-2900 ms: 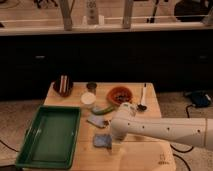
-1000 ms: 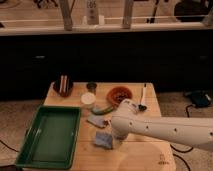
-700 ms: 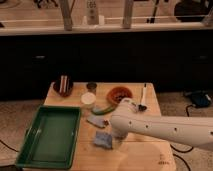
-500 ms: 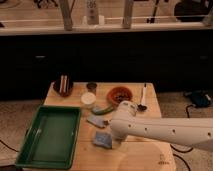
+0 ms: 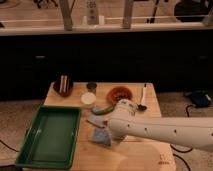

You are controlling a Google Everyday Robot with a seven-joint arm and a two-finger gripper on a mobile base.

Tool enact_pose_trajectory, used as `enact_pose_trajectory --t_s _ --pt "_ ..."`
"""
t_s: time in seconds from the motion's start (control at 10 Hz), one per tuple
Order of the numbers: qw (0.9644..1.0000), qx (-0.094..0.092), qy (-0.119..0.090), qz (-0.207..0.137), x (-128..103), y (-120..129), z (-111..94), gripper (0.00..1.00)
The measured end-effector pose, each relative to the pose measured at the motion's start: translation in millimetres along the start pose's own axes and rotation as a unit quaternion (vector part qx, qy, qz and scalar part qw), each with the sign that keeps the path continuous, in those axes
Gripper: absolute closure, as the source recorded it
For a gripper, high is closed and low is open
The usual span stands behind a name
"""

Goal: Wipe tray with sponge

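The green tray (image 5: 50,136) lies at the front left of the wooden table, with nothing in it. Just right of it, the light-blue sponge (image 5: 101,135) hangs tilted above the table. My white arm reaches in from the right, and its gripper (image 5: 112,134) sits raised at the sponge's right edge. The arm's bulky end hides the gripper's tips and the right part of the sponge. The sponge is held.
A blue-grey angular piece (image 5: 95,120) and a green vegetable (image 5: 104,109) lie just behind the sponge. Farther back are a white cup (image 5: 88,98), a small dark can (image 5: 91,86), a red bowl (image 5: 120,94), a spoon (image 5: 143,98) and a dark striped holder (image 5: 63,85).
The arm has risen slightly away from the table and stays at the sponge's right edge. The sponge has been lifted and turned; the tray has not moved.
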Motion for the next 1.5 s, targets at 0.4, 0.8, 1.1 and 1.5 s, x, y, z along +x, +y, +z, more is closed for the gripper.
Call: enact_pose_trajectory --t_s 0.4,0.8,1.1,1.5 --pt "0.9998 0.018 0.001 -0.007 -17 -2 -25 0.99" --pt "0.9996 0.02 0.001 -0.021 -37 -8 -24 0.94" --pt "0.9992 0.023 0.006 -0.031 -46 -12 -31 0.99" --pt "0.9983 0.026 0.007 -0.051 -73 -16 -48 0.99"
